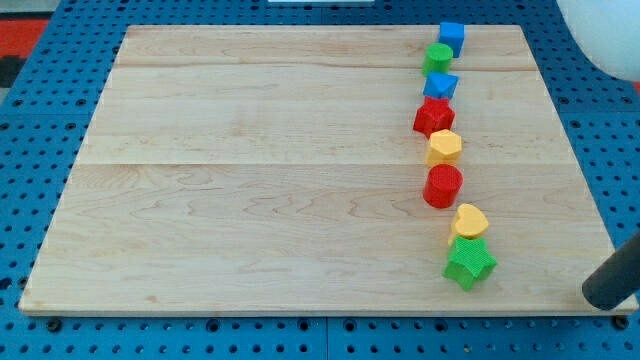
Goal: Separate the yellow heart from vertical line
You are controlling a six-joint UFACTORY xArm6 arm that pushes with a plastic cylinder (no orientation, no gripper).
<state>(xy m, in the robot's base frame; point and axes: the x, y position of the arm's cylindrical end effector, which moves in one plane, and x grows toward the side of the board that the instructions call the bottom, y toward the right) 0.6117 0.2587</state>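
Eight blocks run in a near-vertical line down the board's (250, 180) right side. From the top edge down they go: blue cube (452, 36), green cylinder (437, 57), blue block (440, 85) (shape unclear), red star (433, 116), yellow hexagon (444, 147), red cylinder (443, 186), yellow heart (469, 220), green star (470, 263).

The heart sits second from the bottom, near the bottom-right corner. It touches the green star and lies just beside the red cylinder.

We have no fingers on this rig, so there is nothing to open or hold. Our dark rod pokes in at the bottom-right corner, just inside the board's right edge. My tip (606, 296) seems to be at the lower end there, well apart from the heart, though we cannot tell exactly where it ends.

Risks as we judge them:
- We come in from the right and push the heart left while clipping the green star — the star drags along.
- A push angled toward the top edge shoves the heart into the red cylinder and bends the line.
- Too low a contact — the heart spins instead of sliding.
- A push toward the right edge could run it off the board.
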